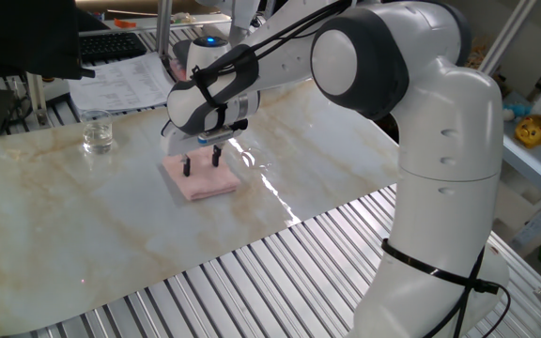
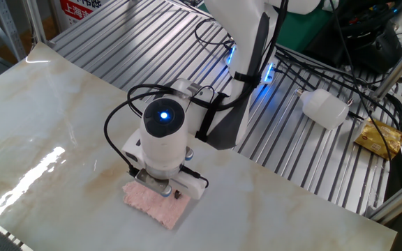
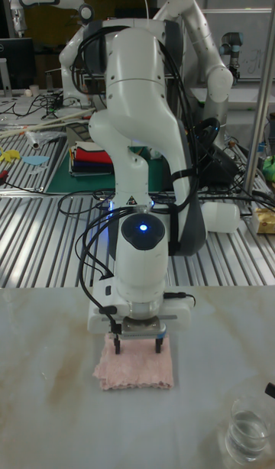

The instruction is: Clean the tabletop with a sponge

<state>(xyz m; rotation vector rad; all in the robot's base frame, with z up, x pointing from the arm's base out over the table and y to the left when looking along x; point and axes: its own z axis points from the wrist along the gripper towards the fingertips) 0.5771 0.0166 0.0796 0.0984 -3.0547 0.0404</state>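
Note:
The sponge (image 1: 202,181) (image 2: 155,203) (image 3: 134,370) is a pale pink wrinkly pad lying flat on the cream marble-look tabletop (image 1: 111,221) (image 2: 47,125) (image 3: 46,408). My gripper (image 1: 202,162) (image 2: 163,191) (image 3: 137,347) points straight down over it and is open. The two black fingertips (image 3: 117,346) stand wide apart over the pad's far half, at or just above its surface. Nothing is held between them. Whether the tips touch the pad I cannot tell.
A clear glass (image 1: 97,131) (image 3: 246,431) with some water stands on the tabletop a little way from the sponge. Ribbed metal slats (image 1: 280,272) (image 2: 306,153) border the sheet. Papers and a keyboard (image 1: 111,47) lie beyond the far edge. A white bottle (image 2: 324,108) rests on the slats.

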